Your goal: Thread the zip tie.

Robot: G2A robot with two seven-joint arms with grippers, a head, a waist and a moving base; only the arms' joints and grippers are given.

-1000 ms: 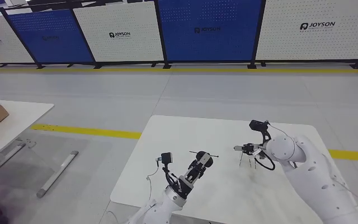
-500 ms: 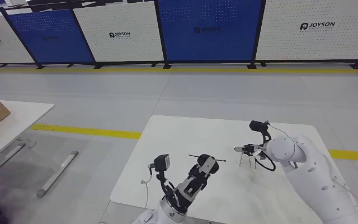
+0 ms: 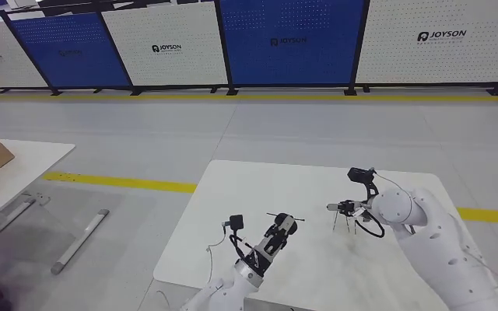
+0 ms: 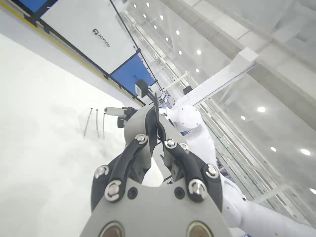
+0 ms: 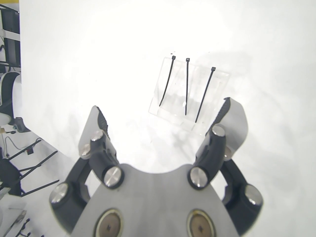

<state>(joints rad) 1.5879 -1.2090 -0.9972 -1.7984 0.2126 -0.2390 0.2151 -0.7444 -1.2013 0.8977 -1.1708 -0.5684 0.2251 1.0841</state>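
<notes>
Top view: upturned left tool (image 3: pixel 285 221) pinches zip tie (image 3: pixel 299 217).

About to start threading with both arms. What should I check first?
1. Zip tie clamped in the shut left jaws: ok.
2. It sticks out on both sides of the left jaws: ok.
3. Nothing in the open right jaws: ok.
4. The right jaws close to the zip tie: not ok, they hang over the clear holder, well apart.
5. Three spare ties lie separate on the clear holder: ok.
6. Which end of the zip tie carries the head: cannot tell.
</notes>
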